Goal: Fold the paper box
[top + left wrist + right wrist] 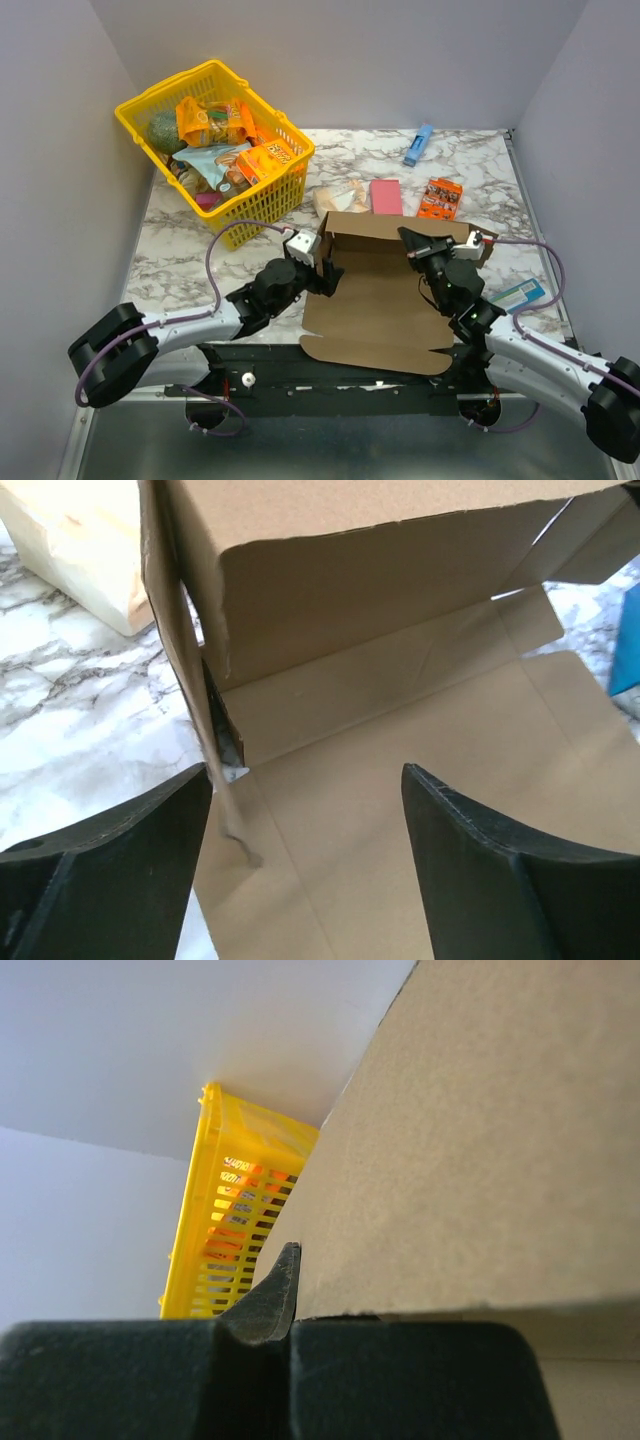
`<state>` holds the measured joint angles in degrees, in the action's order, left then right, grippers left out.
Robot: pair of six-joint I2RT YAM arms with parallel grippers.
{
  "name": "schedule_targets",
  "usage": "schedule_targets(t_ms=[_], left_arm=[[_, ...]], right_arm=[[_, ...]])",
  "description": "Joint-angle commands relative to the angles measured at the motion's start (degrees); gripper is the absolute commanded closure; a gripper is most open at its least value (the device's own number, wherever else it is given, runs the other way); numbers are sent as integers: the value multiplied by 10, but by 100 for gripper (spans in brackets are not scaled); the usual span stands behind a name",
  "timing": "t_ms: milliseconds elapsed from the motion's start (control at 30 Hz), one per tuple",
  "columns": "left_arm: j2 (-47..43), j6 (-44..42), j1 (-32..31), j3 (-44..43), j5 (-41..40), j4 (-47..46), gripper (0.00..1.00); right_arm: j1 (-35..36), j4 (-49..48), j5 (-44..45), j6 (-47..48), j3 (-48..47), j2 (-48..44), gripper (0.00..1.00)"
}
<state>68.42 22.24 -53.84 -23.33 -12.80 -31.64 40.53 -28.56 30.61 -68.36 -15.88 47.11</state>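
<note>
Resting on marble tabletop [190, 250] between grey walls [350, 60]: paper box [375, 300], left claw [306, 772] apart, right claw [288, 1260] together.

The paper box [380, 610] between the fingers [500, 880] of the left gripper [307, 772] is matt brown cardboard, its cut edges fibrous and rough. Those fingers look like matt black plastic. Left of them the table [80, 710] is smooth, marble-patterned and glossy; a packet has pale, soft wrapping. Beyond the right gripper [288, 1300], the basket [215, 1230] is glossy yellow plastic.
</note>
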Motion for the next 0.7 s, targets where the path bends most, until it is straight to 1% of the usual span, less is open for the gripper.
schedule_targets(t_ms=[0, 67, 100, 233, 267, 367, 400, 433, 533, 600, 667], left_arm=[[-78, -22, 8, 33, 15, -6, 9], [-126, -28, 16, 41, 15, 27, 2], [-142, -29, 19, 50, 17, 39, 1], [-237, -25, 49, 88, 23, 84, 1], [-279, -15, 65, 99, 21, 86, 1], [-343, 11, 102, 132, 30, 90, 1], [-349, 18, 129, 138, 31, 93, 1], [-349, 25, 138, 137, 30, 105, 1], [-313, 31, 164, 114, 33, 123, 2], [-263, 33, 168, 95, 23, 123, 2], [-214, 28, 171, 86, 24, 99, 2]], right_arm=[[5, 90, 8, 37, 22, -12, 99], [5, 93, 8, 38, 22, -19, 99], [5, 95, 8, 38, 22, -21, 100], [6, 99, 9, 38, 21, -26, 100], [5, 99, 9, 38, 21, -28, 99], [4, 99, 7, 39, 22, -32, 100], [4, 99, 8, 39, 22, -32, 100], [5, 99, 6, 39, 21, -32, 100], [5, 97, 3, 41, 18, -26, 99], [4, 96, 2, 39, 17, -25, 100], [5, 95, 2, 38, 17, -23, 100]])
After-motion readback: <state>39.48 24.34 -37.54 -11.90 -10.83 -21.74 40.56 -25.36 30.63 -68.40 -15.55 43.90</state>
